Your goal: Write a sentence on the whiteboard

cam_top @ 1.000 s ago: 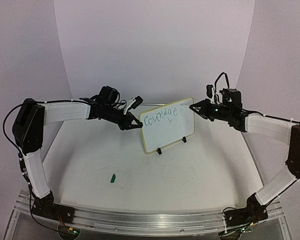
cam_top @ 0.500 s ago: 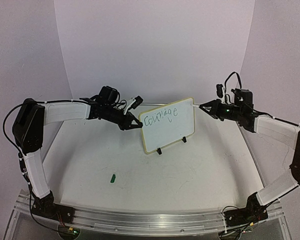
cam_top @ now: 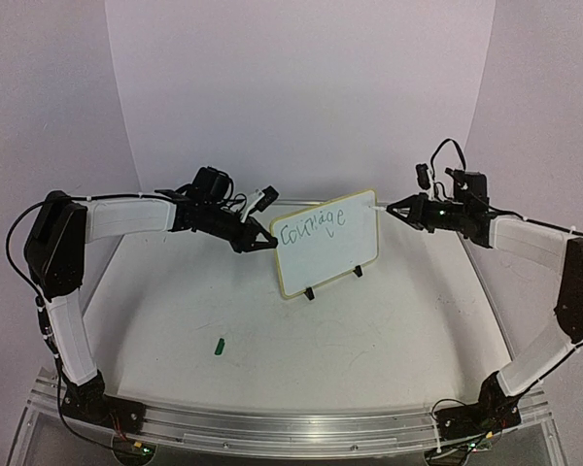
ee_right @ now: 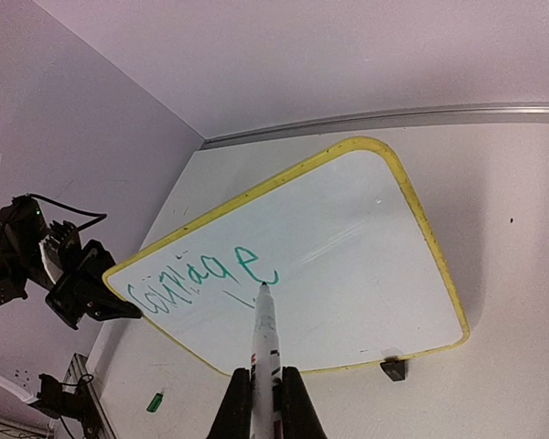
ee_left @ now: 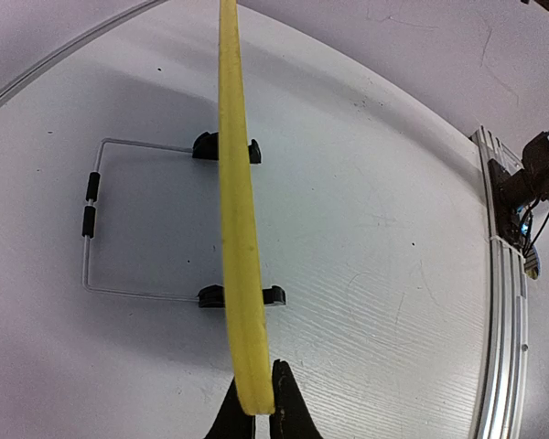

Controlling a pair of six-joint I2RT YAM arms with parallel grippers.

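Note:
The whiteboard with its yellow rim stands tilted on black feet mid-table. The sentence is green marker writing along the board's top; it reads "courage", with a short stroke under it. My left gripper is shut on the board's left rim, its fingertips pinching the edge. My right gripper is shut on a white marker. The marker points at the board from just off its upper right corner, its tip clear of the surface.
A small green marker cap lies on the table in front of the left arm. A wire stand props the board from behind. The curved backdrop wall rises close behind the board.
My right gripper has drawn back to the right with the marker, off the board's upper right edge. The left gripper and the board have not moved.

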